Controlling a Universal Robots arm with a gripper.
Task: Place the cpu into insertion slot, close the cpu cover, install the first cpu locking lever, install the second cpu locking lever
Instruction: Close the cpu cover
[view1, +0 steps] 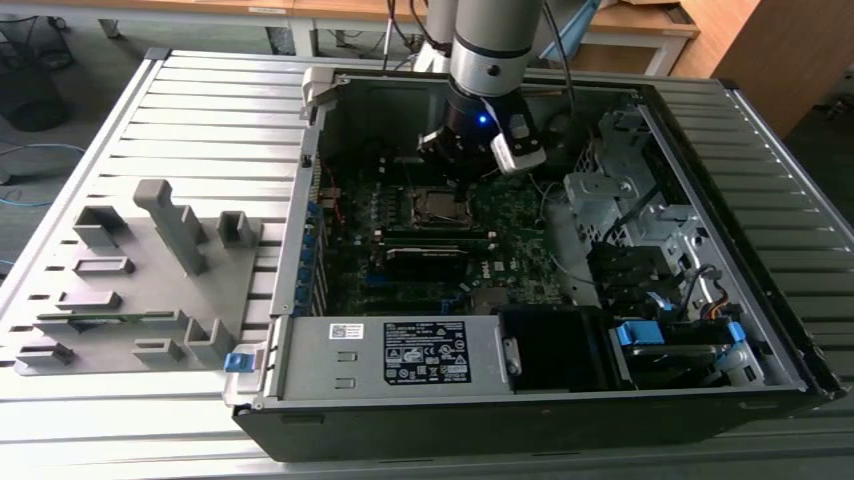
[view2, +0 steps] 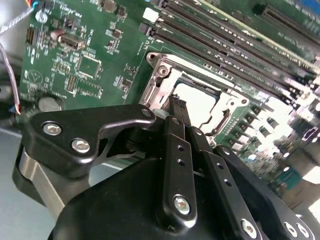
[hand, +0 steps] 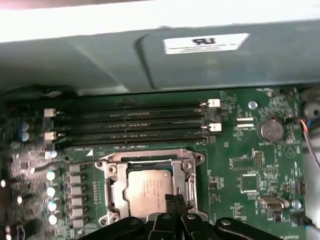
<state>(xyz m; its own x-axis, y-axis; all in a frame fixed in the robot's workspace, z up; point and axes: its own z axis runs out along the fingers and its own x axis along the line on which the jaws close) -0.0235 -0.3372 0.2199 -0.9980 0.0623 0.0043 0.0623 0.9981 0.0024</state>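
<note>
The end effector (view2: 178, 104) is clenched, its two black fingers (view2: 176, 150) pressed tip to tip with nothing between them. In the exterior view the end effector (view1: 454, 178) reaches down into an open computer case (view1: 481, 440) that lies on a slatted metal counter (view1: 200, 110). Directly below its tips sits the insertion slot (view1: 438, 207), set in the green motherboard (hand: 250, 165). The cpu (hand: 149, 186) lies flat inside that slot, its dull silver top facing up toward the end effector. In both wrist views the fingertips hang over the near edge of the chip; whether they touch it I cannot tell. The cpu cover (hand: 117, 192) lies down around the cpu (view2: 197, 102), framing it on all sides. Beyond the slot, farther from the end effector, run long black memory slots (hand: 130, 125). Well off to the side on the counter stands a grey parts fixture (view1: 120, 290).
</note>
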